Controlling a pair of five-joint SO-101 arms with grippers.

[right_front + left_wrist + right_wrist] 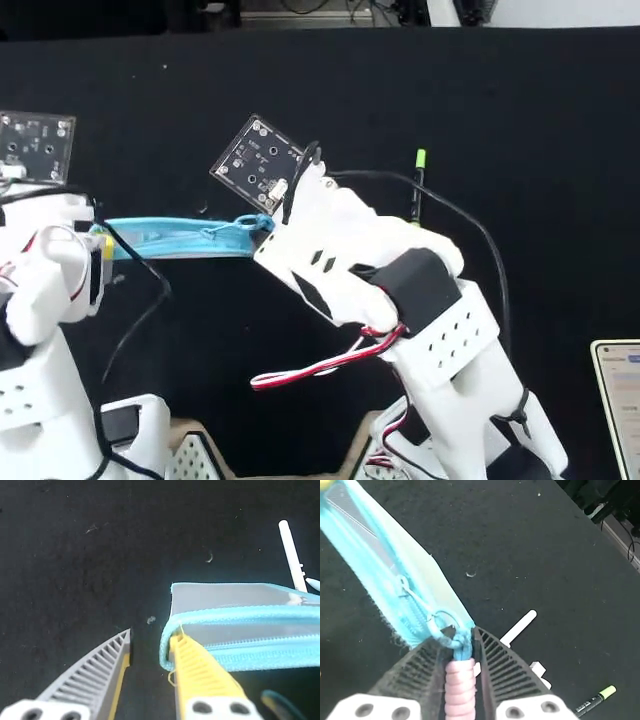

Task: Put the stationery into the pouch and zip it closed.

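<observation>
1. The blue pouch is held up above the black worktop. It looks like soft cloth and clear plastic. I think it is light and floppy, and it will slide or fold if only one end is pulled.
2. The right gripper is pressed together on the blue cloth at the zip end of the pouch. A pink ribbed thing sits between its fingers. I cannot tell what it is.
3. The left gripper is at the other end of the pouch and is part open. Its yellow finger touches the corner of the pouch. Its grey finger is apart from the pouch.
4. The zip pull ring is small and thin, on the pouch just beside the right gripper. I think it is the best spot to hold for zipping, with the far end held down.
5. A white pen lies outside the pouch, just beside it. A green-capped marker lies farther from the pouch. Both look hard, smooth and round, so they may roll or slip. Hold each one in the middle.
</observation>
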